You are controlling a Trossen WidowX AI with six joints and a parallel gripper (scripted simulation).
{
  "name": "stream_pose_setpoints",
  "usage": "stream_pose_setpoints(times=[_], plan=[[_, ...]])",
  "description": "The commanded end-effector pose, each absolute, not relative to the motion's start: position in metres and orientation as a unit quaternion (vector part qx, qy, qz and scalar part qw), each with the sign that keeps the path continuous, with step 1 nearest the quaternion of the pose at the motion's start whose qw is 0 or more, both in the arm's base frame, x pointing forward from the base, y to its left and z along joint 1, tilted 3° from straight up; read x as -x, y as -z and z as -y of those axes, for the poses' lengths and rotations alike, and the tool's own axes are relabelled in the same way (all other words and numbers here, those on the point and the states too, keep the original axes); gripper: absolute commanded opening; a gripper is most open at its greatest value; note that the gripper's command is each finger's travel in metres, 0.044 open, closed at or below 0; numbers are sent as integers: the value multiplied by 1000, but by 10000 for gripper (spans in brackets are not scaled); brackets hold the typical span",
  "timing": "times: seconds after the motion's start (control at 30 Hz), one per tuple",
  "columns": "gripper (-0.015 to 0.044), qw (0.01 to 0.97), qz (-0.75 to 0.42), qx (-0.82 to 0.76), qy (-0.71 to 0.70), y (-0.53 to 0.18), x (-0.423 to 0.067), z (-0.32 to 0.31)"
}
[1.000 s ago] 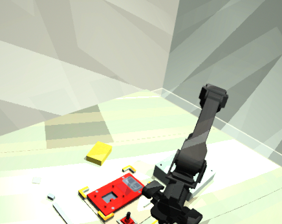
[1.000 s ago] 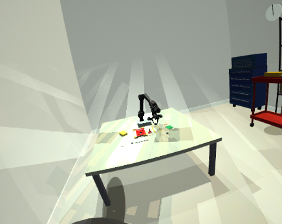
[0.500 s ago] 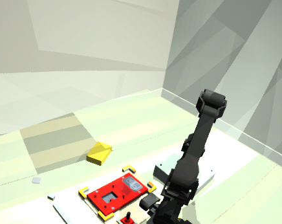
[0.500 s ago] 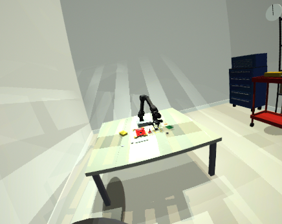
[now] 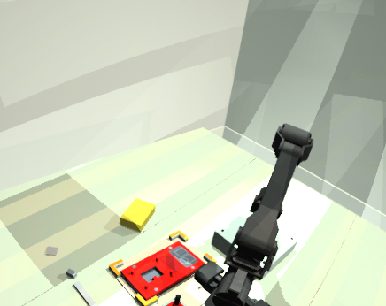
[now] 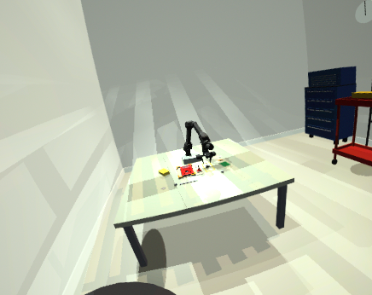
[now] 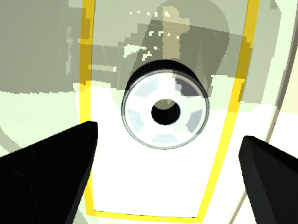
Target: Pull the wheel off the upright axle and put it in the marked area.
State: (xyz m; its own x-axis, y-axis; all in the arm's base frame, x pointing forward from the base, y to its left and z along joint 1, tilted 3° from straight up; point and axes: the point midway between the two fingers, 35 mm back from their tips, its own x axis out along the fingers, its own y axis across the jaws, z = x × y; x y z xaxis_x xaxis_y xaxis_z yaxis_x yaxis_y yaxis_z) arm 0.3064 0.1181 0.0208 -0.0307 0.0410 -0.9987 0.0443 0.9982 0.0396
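In the wrist view the wheel (image 7: 165, 111), white with a black tyre and a dark hub hole, lies flat on the table inside the yellow outline of the marked area (image 7: 85, 63). My gripper (image 7: 172, 139) is above it and open. Its two black fingers stand wide to the left and right of the wheel with clear gaps, touching nothing. In the top view the arm (image 5: 273, 203) bends down at the table's front and the fingers are out of sight. The upright axle (image 5: 177, 299) shows bare at the bottom edge.
A red board (image 5: 159, 270) with yellow corner marks lies left of the arm. A yellow block (image 5: 138, 213) lies farther back, with small grey pieces (image 5: 51, 250) (image 5: 71, 272) to the left. In the exterior view a blue cabinet (image 6: 331, 102) and a red cart (image 6: 358, 128) stand far off.
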Motion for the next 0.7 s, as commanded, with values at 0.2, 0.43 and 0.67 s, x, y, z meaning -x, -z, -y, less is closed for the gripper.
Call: stream_pose_setpoints(times=[0.2,0.43,0.67], plan=[[379,706,-707,-35,-2,-56,-302,-114],[440,704,-709,-33,-2,-86,-257,-95],[440,703,-711,-33,-3,-100,-227,-83]])
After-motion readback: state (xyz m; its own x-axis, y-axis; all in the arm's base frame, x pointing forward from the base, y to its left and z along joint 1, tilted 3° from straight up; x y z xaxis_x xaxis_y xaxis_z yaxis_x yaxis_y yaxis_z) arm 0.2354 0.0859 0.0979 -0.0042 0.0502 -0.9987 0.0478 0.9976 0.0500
